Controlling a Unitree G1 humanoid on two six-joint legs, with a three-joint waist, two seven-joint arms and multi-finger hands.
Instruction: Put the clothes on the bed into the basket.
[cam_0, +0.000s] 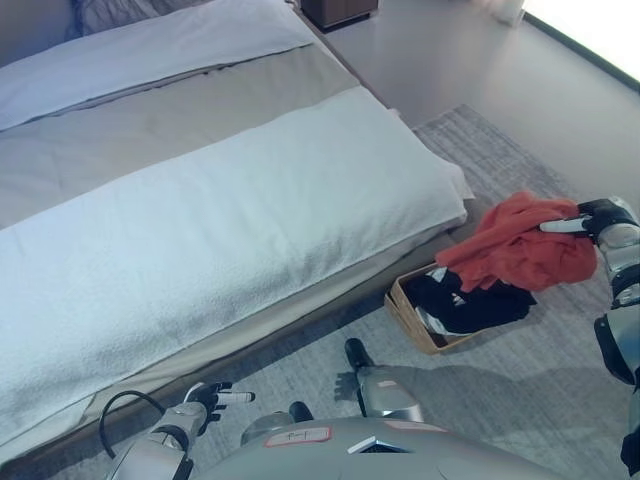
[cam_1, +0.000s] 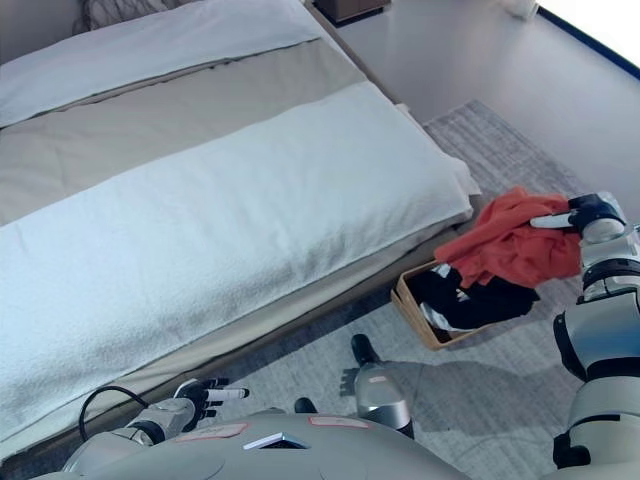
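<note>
A red-orange garment (cam_0: 523, 245) hangs from my right hand (cam_0: 590, 219), which is shut on it at the right. The cloth droops over the far right side of a tan basket (cam_0: 410, 313) on the rug beside the bed. A black garment with white marks (cam_0: 470, 300) lies inside the basket. The same garment (cam_1: 512, 245), hand (cam_1: 580, 215) and basket (cam_1: 412, 300) show in the right eye view. My left hand (cam_0: 212, 398) hangs low at the bottom left near the bed's edge, fingers straight and empty. The bed (cam_0: 200, 230) holds white and grey bedding.
A grey rug (cam_0: 520, 390) lies under the basket. A grey pillow (cam_0: 110, 12) sits at the bed's head. A dark wooden nightstand (cam_0: 338, 10) stands at the top by the bed's far corner.
</note>
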